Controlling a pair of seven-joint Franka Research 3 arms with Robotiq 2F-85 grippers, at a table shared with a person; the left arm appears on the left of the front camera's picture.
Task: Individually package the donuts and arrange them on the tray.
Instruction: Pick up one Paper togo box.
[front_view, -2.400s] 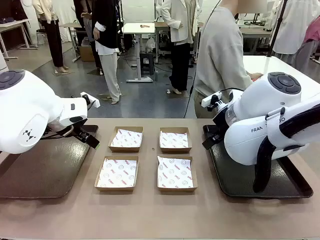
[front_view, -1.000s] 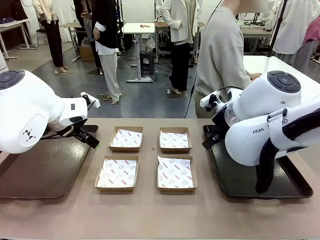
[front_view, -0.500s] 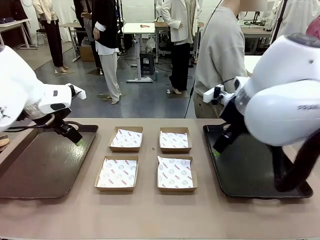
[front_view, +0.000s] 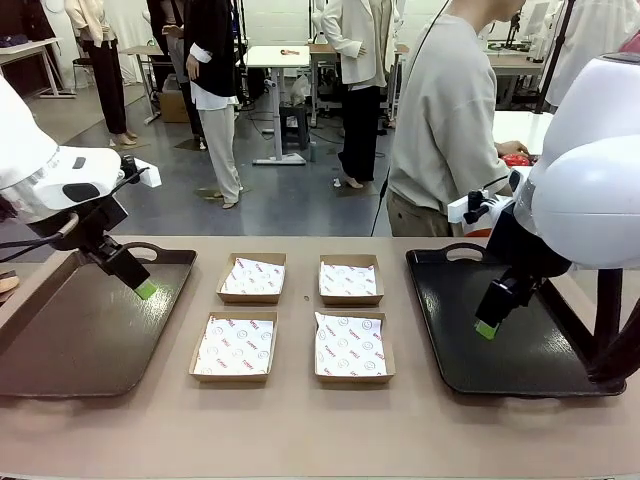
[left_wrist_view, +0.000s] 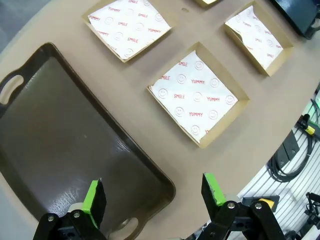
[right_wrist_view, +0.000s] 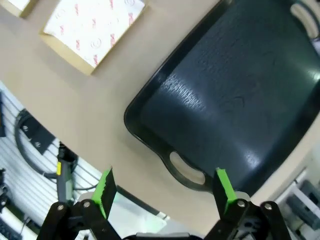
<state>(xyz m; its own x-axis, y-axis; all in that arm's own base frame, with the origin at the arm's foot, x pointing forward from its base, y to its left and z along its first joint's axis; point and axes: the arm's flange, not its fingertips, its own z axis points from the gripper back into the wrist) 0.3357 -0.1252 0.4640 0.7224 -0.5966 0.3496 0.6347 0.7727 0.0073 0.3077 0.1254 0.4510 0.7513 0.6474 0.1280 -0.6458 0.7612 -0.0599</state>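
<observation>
Across the beige table (front_view: 300, 430) we record two dark trays, the left tray (front_view: 60, 350) and the right tray (front_view: 470, 365), one at each end. Between them sit four cardboard boxes (front_view: 237, 347) in two rows of two, each lined with printed white paper. The left gripper (front_view: 143, 288) hangs above the left tray, its fingers spread wide and gripping nothing. The right gripper (front_view: 487, 326) hangs above the right tray, likewise spread and gripping nothing. A person (front_view: 445, 120) stands at the far side, one hand (front_view: 512, 150) just beside a small red item (front_view: 520, 159) that is too small to identify. Where the donuts lie, we cannot tell.
</observation>
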